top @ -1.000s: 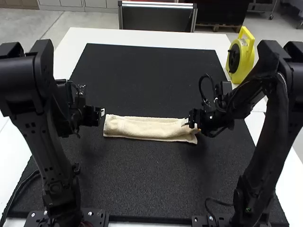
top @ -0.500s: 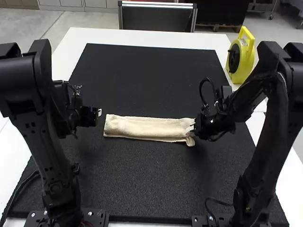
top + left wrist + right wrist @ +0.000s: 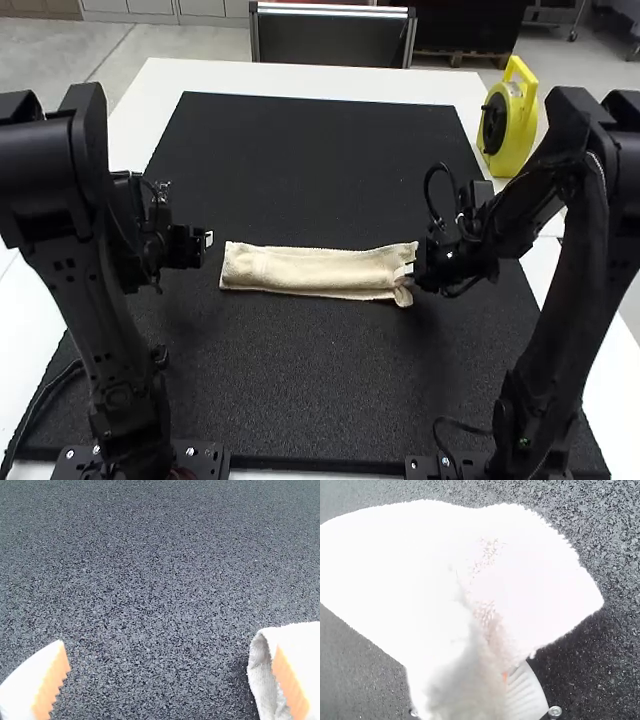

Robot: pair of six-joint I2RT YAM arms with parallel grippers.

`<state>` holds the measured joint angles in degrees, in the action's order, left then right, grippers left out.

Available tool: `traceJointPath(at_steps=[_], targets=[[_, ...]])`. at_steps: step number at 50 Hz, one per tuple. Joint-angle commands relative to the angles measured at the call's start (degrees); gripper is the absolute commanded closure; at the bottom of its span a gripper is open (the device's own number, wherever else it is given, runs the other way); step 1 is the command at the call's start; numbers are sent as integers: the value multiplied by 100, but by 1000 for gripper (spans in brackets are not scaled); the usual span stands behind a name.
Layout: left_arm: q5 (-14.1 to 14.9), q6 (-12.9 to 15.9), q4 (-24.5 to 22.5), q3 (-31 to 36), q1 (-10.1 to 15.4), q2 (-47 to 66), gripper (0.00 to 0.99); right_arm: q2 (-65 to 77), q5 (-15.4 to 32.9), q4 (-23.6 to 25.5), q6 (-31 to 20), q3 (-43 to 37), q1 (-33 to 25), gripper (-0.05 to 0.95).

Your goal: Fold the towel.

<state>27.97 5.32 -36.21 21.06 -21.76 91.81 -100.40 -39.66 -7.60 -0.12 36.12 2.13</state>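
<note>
Looking down through the high view, I find the towel [image 3: 320, 272] lying as a long, narrow folded strip across the middle of the black mat [image 3: 300, 370], its long edges running side to side. The mat stretches beyond the far edge and on the near side between my two arms, so I have sideways and lengthwise room around the strip. White table [image 3: 400, 82] borders the mat at the far side, and the yellow reel [image 3: 518, 140] stands on it by the far right corner, beyond the right arm [image 3: 560, 300].

My left gripper [image 3: 209, 240] hangs just off the towel's left end, its fingers spread wide and holding nothing. My right gripper [image 3: 405, 271] is at the other end, closed on the cloth, which is gathered there with a small tuft hanging toward the near side.

From above, the left end looks like a plain squared edge; the left wrist view gives me its curled rim and the hollow inside the fold, close by one finger. Orange pads [image 3: 55, 680] face each other across a stretch of mat. I cannot tell whether the nearer finger touches the cloth.

The right wrist view brings out how the towel flares broadly away from the pinch, with a white ribbed finger [image 3: 524, 695] pressed along the gathered part. Cloth covers the opposite finger.
</note>
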Motion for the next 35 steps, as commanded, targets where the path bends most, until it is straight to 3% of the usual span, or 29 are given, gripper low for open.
traceJointPath(at_steps=[1, 35], targets=[[86, 48, 0, -32, -39, -111, 36, 293, -33, 4, 135, 211, 7, 920], [86, 48, 105, -32, -48, -111, 36, 759, -86, 118, 917, 607, 1105, 920]])
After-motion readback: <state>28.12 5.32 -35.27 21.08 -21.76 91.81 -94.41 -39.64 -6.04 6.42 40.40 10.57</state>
